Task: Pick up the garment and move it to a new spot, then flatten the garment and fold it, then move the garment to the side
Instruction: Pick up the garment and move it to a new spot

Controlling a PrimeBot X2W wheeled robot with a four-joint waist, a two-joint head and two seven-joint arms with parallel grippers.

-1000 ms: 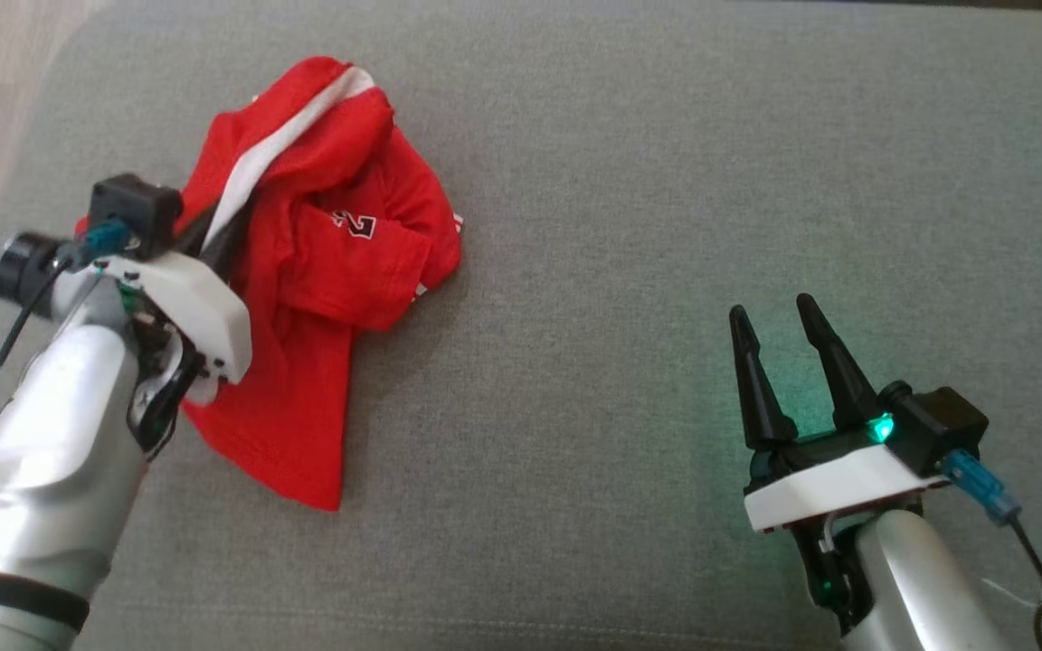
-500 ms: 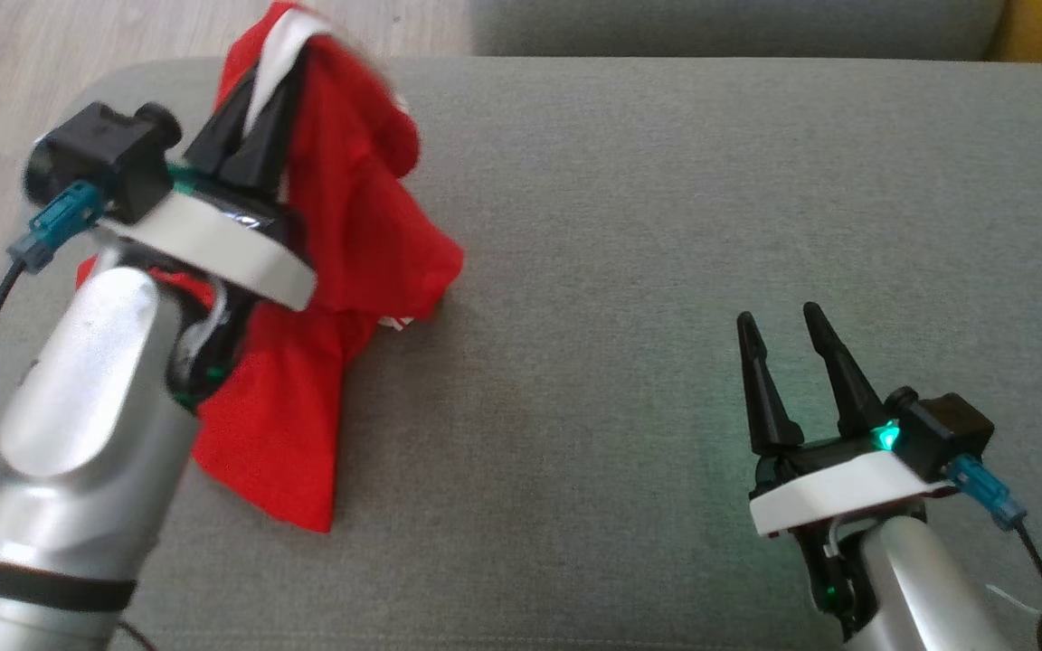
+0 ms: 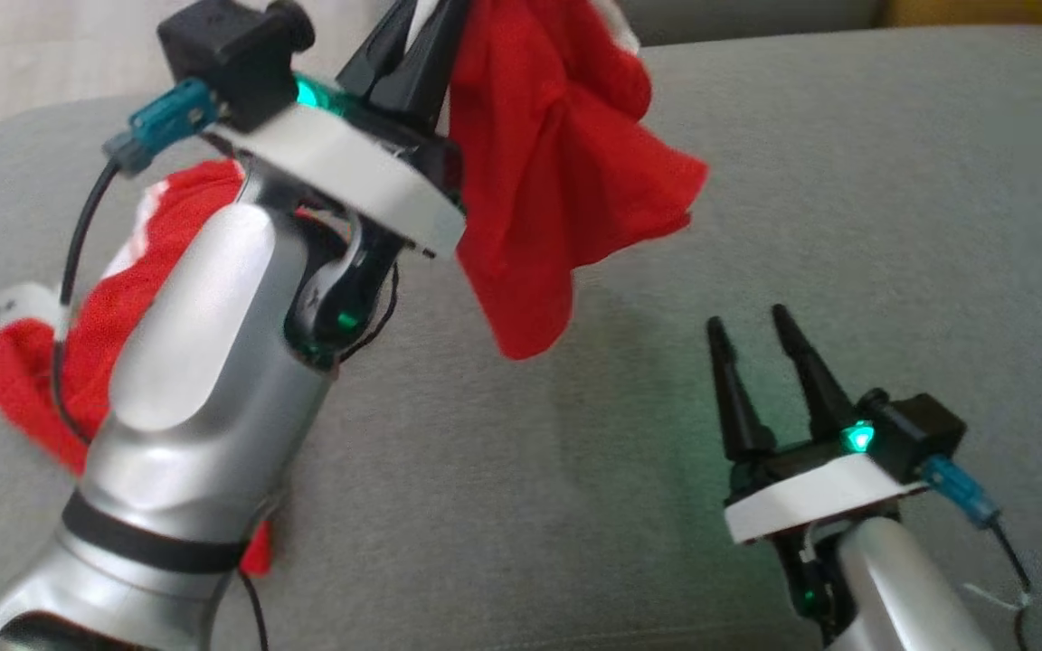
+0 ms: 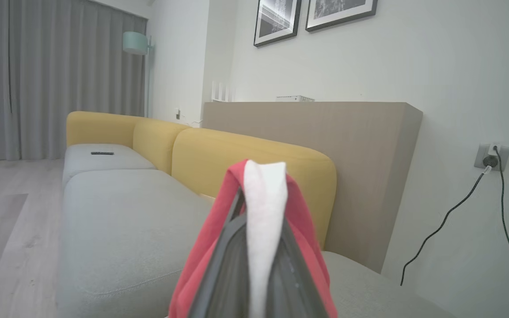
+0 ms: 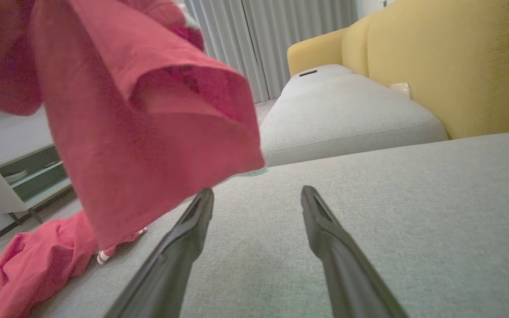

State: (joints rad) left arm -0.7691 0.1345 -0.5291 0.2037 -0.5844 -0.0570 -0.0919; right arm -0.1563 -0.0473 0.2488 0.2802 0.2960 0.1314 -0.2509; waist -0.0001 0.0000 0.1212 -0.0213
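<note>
Garment (image 3: 566, 181) hangs from the left claw (image 3: 408, 63), which is pinched tight on its white stripe (image 4: 263, 207), high over the grey sofa seat (image 3: 847, 181), its loose end drooping toward the right claw (image 3: 749, 321), spread wide nearby.

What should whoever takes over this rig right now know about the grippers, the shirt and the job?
Left gripper: shut on the white trim of the red shirt, raised above the sofa seat.
Right gripper: open, empty, apart from the shirt.
Shirt: bunched, hanging from the left gripper; its lower end lies on the seat.
Done: pickup. Left: carry to a new spot, flatten, fold, move aside.
</note>
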